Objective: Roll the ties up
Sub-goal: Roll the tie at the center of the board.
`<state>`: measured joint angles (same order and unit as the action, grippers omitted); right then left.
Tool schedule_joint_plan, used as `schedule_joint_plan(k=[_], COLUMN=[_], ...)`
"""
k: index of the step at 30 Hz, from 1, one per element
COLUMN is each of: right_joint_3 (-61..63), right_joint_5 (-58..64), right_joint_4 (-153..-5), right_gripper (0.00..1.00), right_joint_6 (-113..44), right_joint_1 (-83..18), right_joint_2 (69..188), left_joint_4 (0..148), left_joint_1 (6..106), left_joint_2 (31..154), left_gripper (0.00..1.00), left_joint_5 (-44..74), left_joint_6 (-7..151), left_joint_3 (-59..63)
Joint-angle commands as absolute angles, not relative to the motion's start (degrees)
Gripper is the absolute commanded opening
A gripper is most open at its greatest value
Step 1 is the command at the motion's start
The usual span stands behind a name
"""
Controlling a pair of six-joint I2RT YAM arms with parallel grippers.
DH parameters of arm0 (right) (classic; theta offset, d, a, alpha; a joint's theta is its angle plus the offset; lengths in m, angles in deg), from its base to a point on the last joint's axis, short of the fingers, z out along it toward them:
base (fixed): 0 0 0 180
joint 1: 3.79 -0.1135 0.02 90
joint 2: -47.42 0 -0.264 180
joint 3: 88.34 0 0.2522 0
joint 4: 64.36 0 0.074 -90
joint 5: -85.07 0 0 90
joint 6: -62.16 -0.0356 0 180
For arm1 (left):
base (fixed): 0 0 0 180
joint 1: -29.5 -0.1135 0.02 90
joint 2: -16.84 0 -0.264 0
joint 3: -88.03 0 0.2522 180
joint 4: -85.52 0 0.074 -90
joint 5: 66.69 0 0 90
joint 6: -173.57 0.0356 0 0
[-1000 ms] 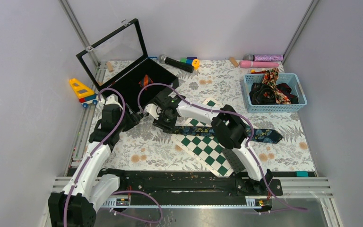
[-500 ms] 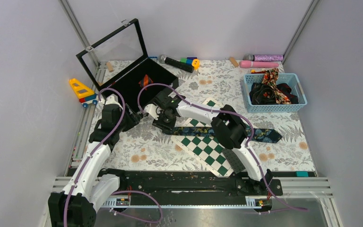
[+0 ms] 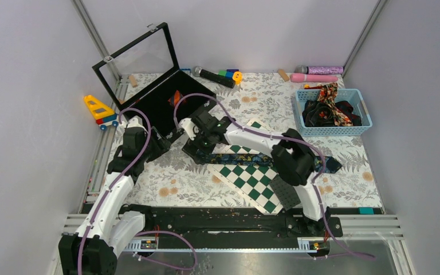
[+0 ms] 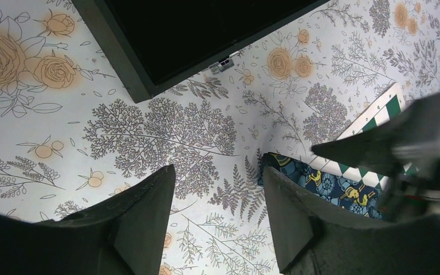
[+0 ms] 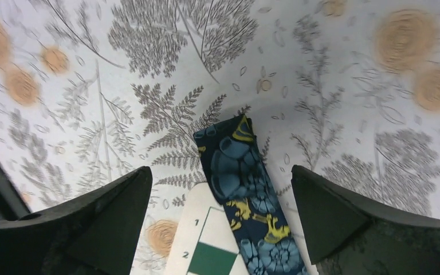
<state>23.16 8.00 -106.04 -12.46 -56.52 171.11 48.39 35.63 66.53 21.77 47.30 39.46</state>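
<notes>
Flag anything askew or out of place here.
The chequered board lies skewed on the floral mat, with the unrolled tie draped across it. The toy truck sits off the mat's left edge.

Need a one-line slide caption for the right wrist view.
Right gripper, jaws wide open, above the end of the navy floral tie on the leaf-print tablecloth.

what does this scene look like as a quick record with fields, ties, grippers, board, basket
floral tie: flat and unrolled, lying across the chequered board
right gripper: open, fingers either side of the tie's narrow end, nothing gripped
left gripper: open, empty, above the cloth near the black case
basket: other ties heaped inside
</notes>
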Motion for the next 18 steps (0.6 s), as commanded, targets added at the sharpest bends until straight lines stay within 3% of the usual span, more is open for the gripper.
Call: schedule_joint_plan(k=[1, 5, 9, 10, 11, 13, 15, 16, 18], right_joint_3=[18.39, 14.05, 10.43, 9.88, 9.2, 7.86, 6.31, 4.64, 0.11], right_joint_5=[1.98, -0.14, 10.88, 14.52, 19.12, 24.99, 26.73, 27.7, 28.85], right_joint_4=[-95.37, -93.55, -90.27, -89.14, -87.41, -82.71, -77.02, -73.02, -62.84], right_gripper=[0.99, 0.99, 0.99, 0.94, 0.82, 0.49, 0.24, 0.16, 0.1], right_joint_6=[-27.64, -39.04, -44.96, -47.81, -51.24, -57.97, -62.82, -66.05, -74.54], right_joint_1=[-54.98, -52.95, -47.2, -45.39, -43.52, -41.74, -41.66, -41.82, -41.94], right_joint_2=[159.3, 153.79, 151.68, 152.04, 152.71, 154.26, 154.92, 155.03, 155.22], left_joint_4=[49.71, 51.36, 52.78, 53.16, 53.64, 55.1, 56.06, 56.28, 56.32], left_joint_1=[35.12, 35.12, 35.03, 35.01, 35.03, 35.0, 35.03, 34.99, 35.03], left_joint_2=[64.78, 64.22, 64.75, 65.01, 65.27, 65.8, 66.39, 66.72, 67.18], left_gripper=[0.6, 0.63, 0.65, 0.65, 0.66, 0.66, 0.65, 0.64, 0.62], left_joint_5=[22.27, 21.97, 20.88, 20.41, 19.84, 18.06, 16.51, 15.93, 15.13], left_joint_6=[47.23, 46.47, 45.87, 45.76, 45.71, 45.69, 45.76, 45.96, 46.36], left_joint_3=[36.67, 36.93, 36.69, 36.53, 36.56, 36.78, 36.99, 36.99, 37.15])
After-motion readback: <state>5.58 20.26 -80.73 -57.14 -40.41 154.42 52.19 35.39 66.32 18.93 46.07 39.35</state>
